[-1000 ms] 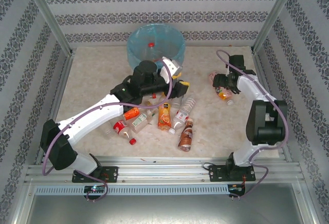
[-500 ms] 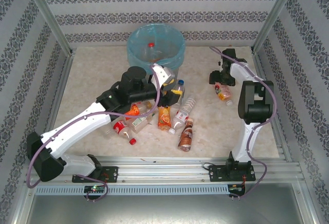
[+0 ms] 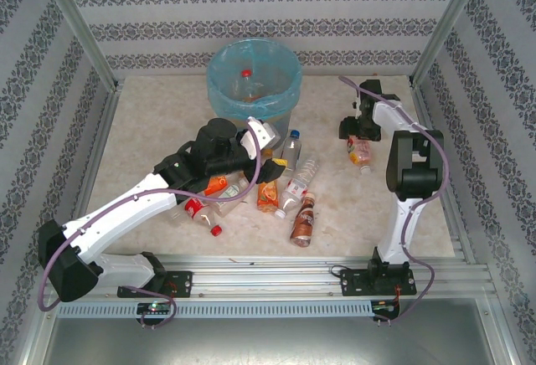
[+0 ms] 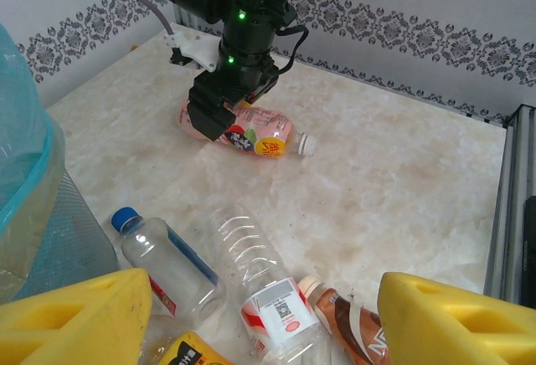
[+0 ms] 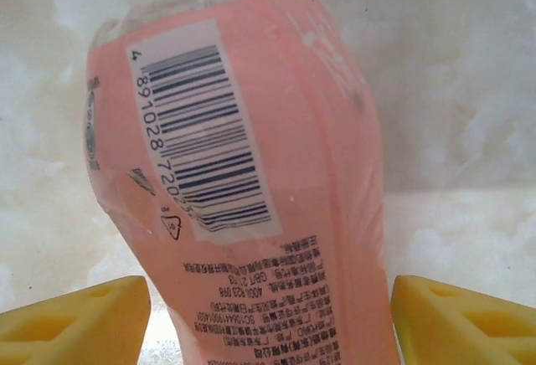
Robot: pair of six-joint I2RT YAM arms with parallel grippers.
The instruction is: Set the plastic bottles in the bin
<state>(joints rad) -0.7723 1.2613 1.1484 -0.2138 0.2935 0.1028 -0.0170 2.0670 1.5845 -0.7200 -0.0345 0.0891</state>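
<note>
Plastic bottles (image 3: 303,218) are crowding the counter (image 3: 151,131); one is lying in the bin (image 3: 213,80). Left jaws are gaping empty, right jaws straddling a pink bottle (image 5: 251,214), grip unclear.

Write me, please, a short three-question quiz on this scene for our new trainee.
1. True or false: the bin already holds a red-capped bottle.
2. The lone bottle that the right pincer straddles is: A pink; B green; C blue.
3. Which is nearer the bin: the left pincer or the right one?
Key: 1 true; 2 A; 3 left.
</note>
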